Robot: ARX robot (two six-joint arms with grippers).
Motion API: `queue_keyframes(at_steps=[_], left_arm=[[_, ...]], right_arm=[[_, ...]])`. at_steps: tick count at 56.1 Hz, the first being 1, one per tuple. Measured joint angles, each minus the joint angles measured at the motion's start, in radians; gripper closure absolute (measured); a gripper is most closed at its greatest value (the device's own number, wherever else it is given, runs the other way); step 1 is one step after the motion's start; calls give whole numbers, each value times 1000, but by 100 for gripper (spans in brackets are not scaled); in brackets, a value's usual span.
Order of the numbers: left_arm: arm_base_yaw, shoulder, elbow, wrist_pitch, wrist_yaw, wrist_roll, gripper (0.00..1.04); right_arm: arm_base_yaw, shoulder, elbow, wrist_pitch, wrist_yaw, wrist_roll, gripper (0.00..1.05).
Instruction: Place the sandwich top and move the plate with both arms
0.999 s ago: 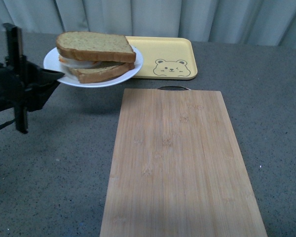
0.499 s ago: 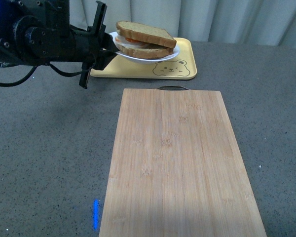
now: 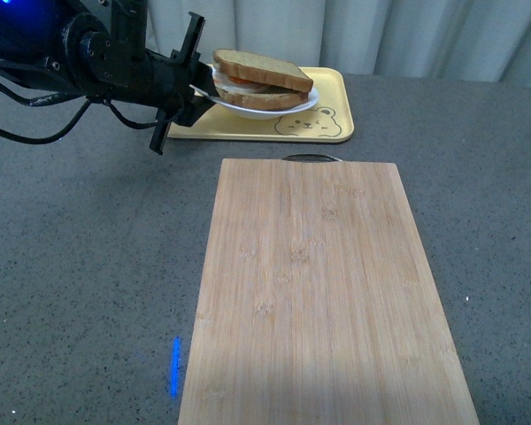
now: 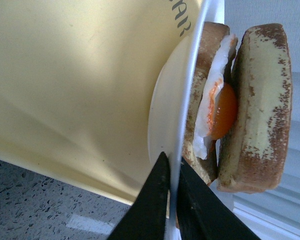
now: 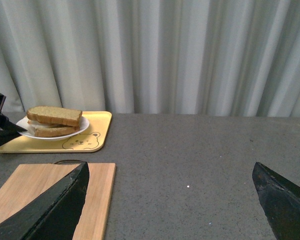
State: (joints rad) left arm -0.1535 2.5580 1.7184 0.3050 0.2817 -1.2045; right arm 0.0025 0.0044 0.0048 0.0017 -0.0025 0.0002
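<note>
Since half a second ago your left claw is carrying the plate a little lower and closer over the yellow tray, and the arm is reaching further across the desk. That claw is clenched on the near rim of the plate alone; the left wrist view is showing both fingers pinching the thin white edge with nothing supporting the far side. The plate is hanging low over the tray, and I cannot tell whether it is touching it yet. So the first risk is sitting right there: if you are letting go before the base is down, the plate is dropping and tipping. The sandwich top is lying on the fried egg, slightly skewed from the slice beneath, so any jolt or tilt from that one-sided grip is likely sliding it off the slick yolk. Moving rightward, the wooden board is lying bare and well clear of the load. Your right claw is hanging released, fingers spread with nothing between them, well apart from the plate, so it is offering no help if the rim pinch is slipping.
</note>
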Motion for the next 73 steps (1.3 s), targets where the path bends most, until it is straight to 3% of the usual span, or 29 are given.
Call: queue_keyframes(at_steps=[18,28,30,32,34,37,40,43,49,60,73], left_arm=[[13,-120,-215,90,9,14,30],[29,-274,-401,102,-51,60,5],[30,-292,-428,111,-71,83,7],[29,-294,-469,218,-145,149,11],[27,-295,-538,422,-273,317,19],[30,-306,-643,644,-359,525,27],[40,-359,-805,883,-385,829,42],[48,-433,-903,974,-383,978,52],[62,-573,-1037,1027,-370,1112,70],[83,-722,-1250,1038,-350,1172,101],[114,-921,-1420,1026,-310,1187,101]], right_arm=[[0,0,0,0,0,0,9],[0,0,0,0,0,0,9],[0,0,0,0,0,0,9],[0,0,0,0,0,0,9],[0,0,0,0,0,0,9],[0,0,0,0,0,0,9],[0,0,0,0,0,0,9],[0,0,0,0,0,0,9],[0,0,0,0,0,0,9],[0,0,0,0,0,0,9],[0,0,0,0,0,0,9]])
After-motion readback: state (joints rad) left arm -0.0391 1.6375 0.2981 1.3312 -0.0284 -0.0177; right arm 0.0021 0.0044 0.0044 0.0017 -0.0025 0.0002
